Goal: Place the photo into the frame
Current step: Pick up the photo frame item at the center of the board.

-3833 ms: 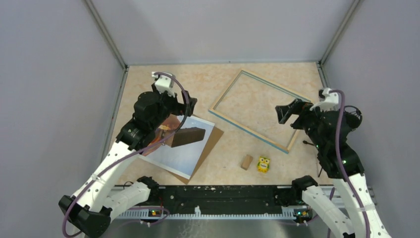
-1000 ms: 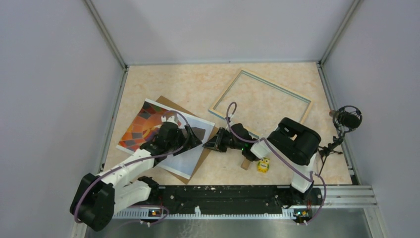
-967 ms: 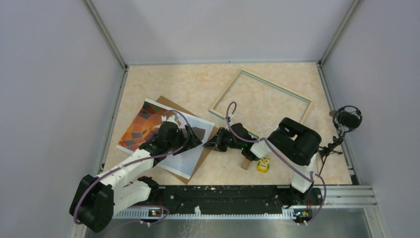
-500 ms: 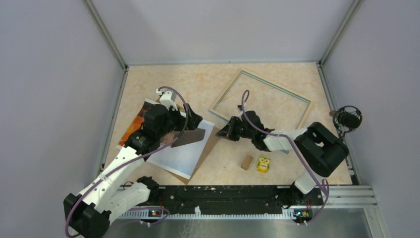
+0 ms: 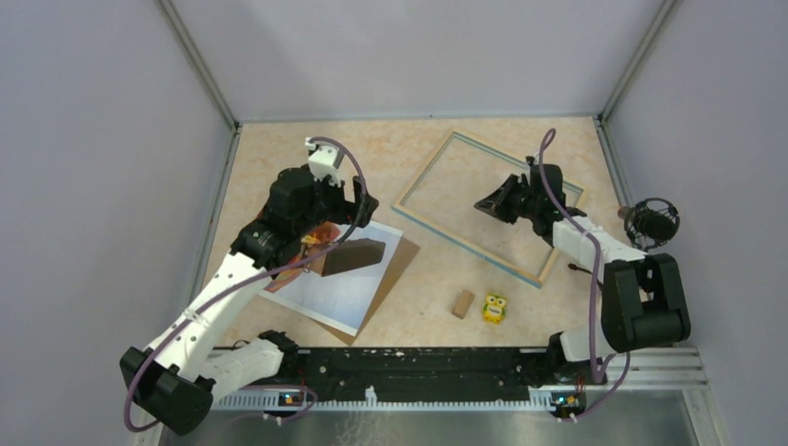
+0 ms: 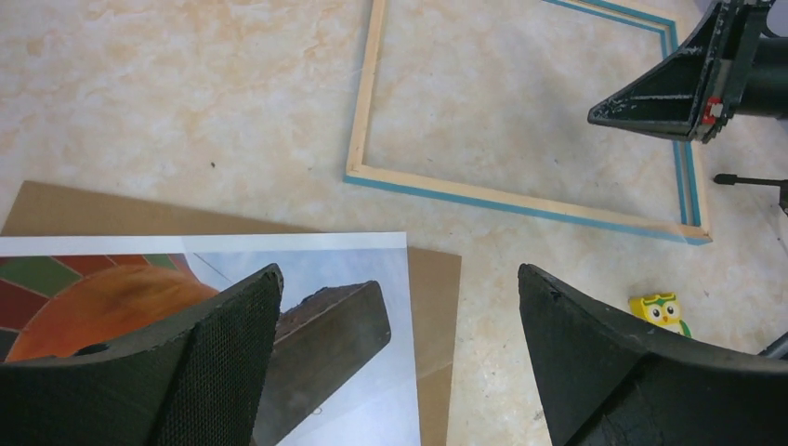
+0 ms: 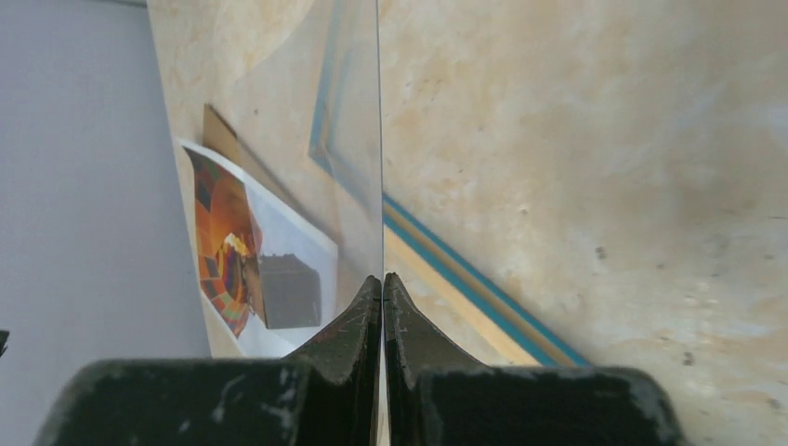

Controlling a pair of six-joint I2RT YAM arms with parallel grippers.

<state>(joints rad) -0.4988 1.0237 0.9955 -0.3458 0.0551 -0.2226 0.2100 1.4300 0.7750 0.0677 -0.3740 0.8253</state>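
The photo (image 5: pixel 344 293) lies flat at the left on a brown backing board (image 5: pixel 398 265), with its orange balloon part under my left arm. My left gripper (image 5: pixel 358 206) hangs above it, open and empty. In the left wrist view the photo (image 6: pixel 372 260) and the board (image 6: pixel 437 307) show between the wide-apart fingers (image 6: pixel 223 353). The frame (image 5: pixel 465 244) lies empty at the back right. My right gripper (image 5: pixel 480 204) hovers over its inside, shut on a thin clear sheet (image 7: pixel 379 139) seen edge-on. Beyond it are the frame's rail (image 7: pixel 465 274) and the photo (image 7: pixel 279 232).
A small wooden block (image 5: pixel 462 303) and a yellow owl toy (image 5: pixel 494 308) sit near the front, below the frame. A black stand with a round head (image 5: pixel 650 223) is at the right wall. Grey walls close in the table on three sides.
My right gripper has closed by the board's right corner, then moved back and right to above the frame. My left gripper has lifted off the photo and drawn back.
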